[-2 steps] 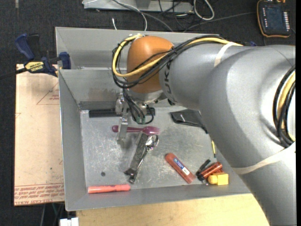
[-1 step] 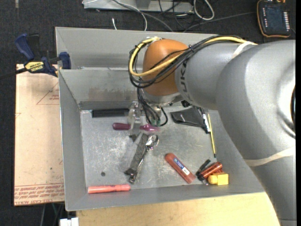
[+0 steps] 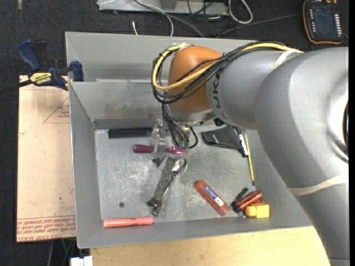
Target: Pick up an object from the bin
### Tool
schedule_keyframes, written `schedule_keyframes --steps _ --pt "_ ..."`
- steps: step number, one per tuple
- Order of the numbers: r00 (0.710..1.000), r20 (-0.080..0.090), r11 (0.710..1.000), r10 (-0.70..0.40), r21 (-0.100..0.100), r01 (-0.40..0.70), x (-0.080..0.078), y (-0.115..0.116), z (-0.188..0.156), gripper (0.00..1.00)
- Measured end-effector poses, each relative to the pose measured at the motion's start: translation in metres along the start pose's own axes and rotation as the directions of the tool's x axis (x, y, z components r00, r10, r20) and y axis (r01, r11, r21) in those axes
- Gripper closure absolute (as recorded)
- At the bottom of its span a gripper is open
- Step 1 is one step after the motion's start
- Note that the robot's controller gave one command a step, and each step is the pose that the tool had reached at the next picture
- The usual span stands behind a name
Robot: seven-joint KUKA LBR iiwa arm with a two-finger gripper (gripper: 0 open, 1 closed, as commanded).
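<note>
Setting: dark floor and cables behind; grey metal bin (image 3: 83, 165) with sloping walls that would funnel loose things onto its flat floor.
Gripper (image 3: 165, 146): hangs straight down under the arm's orange cover (image 3: 188, 76), low over the floor's middle, toward the far edge.
Gripper state: cannot tell whether spread or pressed together; nothing visibly pinched.
Task's thing: purple-handled tool (image 3: 143, 148), lying flat directly under the gripper, its handle poking out toward the left wall.
Why this pose: judged, a vertical approach suits a slim thing lying flat.
Next nearest: metal wrench (image 3: 165, 186), its head just beside the gripper, its shaft running toward the near edge; close enough to be nudged.
Far edge: black bar (image 3: 128, 132) along the foot of the back wall.
Right side: flat black piece (image 3: 219, 138) and thin yellow stick (image 3: 250, 165) against the right slope.
Near edge: red-orange marker (image 3: 211, 197), well apart; pink marker (image 3: 127, 222) by the near-left corner.
Near-right corner: yellow block (image 3: 259, 210) bunched with small red and black bits.
Progress: nothing lifted yet, by my reading.
</note>
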State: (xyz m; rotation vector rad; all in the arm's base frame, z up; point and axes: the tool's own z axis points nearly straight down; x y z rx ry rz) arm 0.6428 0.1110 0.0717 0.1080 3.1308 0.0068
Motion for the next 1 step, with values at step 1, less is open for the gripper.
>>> schedule_keyframes --steps 1 --pt "1.000 -0.011 1.000 0.000 0.002 0.000 0.0036 -0.0005 -0.0207 1.00"
